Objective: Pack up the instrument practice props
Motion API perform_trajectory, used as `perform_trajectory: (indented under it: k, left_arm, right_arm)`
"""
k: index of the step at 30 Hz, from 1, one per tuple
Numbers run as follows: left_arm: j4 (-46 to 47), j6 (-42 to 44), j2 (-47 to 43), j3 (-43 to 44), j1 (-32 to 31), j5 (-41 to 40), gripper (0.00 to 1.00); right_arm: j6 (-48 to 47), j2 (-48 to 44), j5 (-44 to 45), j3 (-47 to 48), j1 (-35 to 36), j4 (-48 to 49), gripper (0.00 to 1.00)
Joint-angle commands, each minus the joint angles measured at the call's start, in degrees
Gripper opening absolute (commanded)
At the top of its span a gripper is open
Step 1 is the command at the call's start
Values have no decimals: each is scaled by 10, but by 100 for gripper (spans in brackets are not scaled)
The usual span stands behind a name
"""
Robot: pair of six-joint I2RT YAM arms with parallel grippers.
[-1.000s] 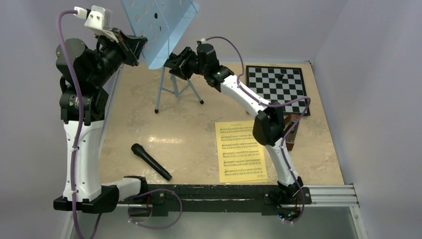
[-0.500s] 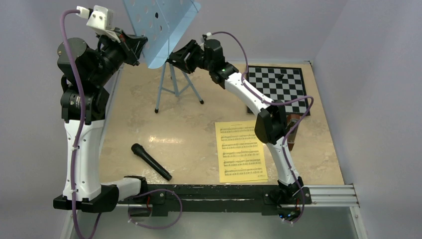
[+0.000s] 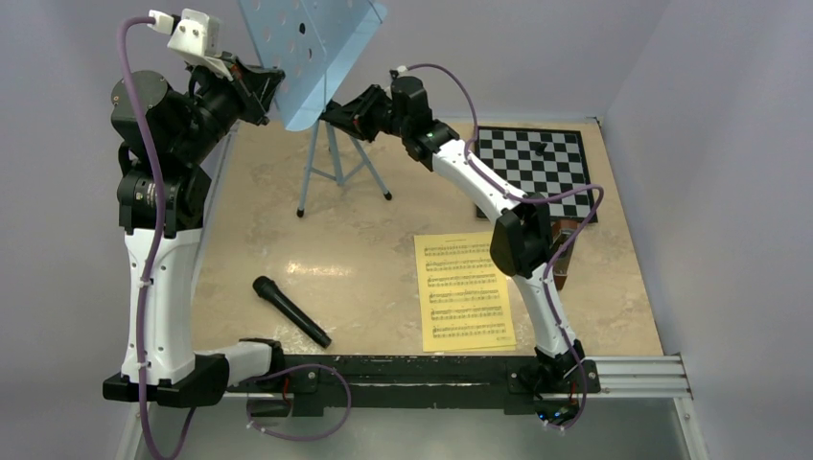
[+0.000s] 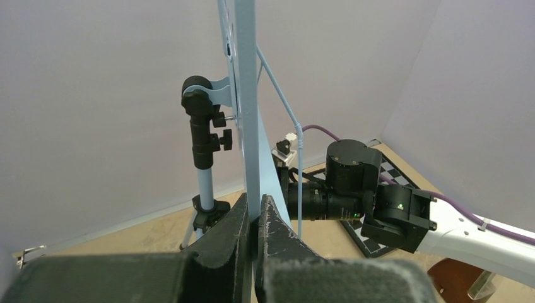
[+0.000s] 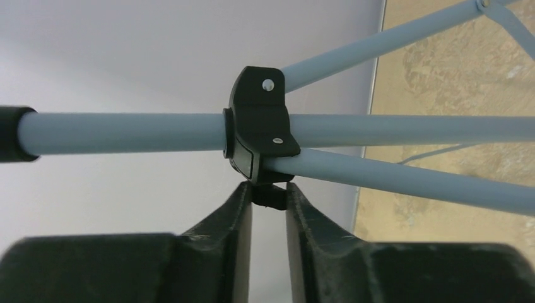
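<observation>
1. Left gripper [image 4: 255, 205] pinches the tray edge of the music stand [image 3: 309, 48], jaws nearly closed.
2. Right gripper [image 5: 268, 189] clamps the stand's black collar [image 5: 258, 117], jaws almost shut.
3. The stand is at the table's [image 3: 364, 249] far side; sheet music [image 3: 463, 290] lies nearer.

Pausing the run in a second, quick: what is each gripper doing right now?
Left gripper: closed on the edge of the light-blue tray.
Right gripper: closed on the black collar of the blue pole.

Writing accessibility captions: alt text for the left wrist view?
Left gripper clamps the edge of the light-blue music stand tray, seen edge-on. Behind it, the stand's pole with a black clamp; the right arm reaches in from the right.
</observation>
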Motion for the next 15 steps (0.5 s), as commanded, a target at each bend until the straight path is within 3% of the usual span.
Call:
perform_trajectory:
  k: [1, 6, 8, 11, 15]
  left_arm:
    - [-36, 15, 12, -1, -5, -7, 0]
    - [-37, 18, 7, -6, -5, -10, 0]
    - [-36, 18, 5, -11, -5, -10, 0]
    - [-30, 14, 1, -20, -5, -4, 0]
    - [-18, 3, -2, -30, -5, 7, 0]
  right_arm:
    - [5, -6, 17, 27, 4, 17, 13]
    - [-26, -4, 20, 27, 2, 23, 10]
    - [-82, -7, 10, 30, 2, 42, 0]
    - [-212, -23, -13, 45, 3, 50, 1]
    - [-442, -61, -3, 81, 21, -28, 30]
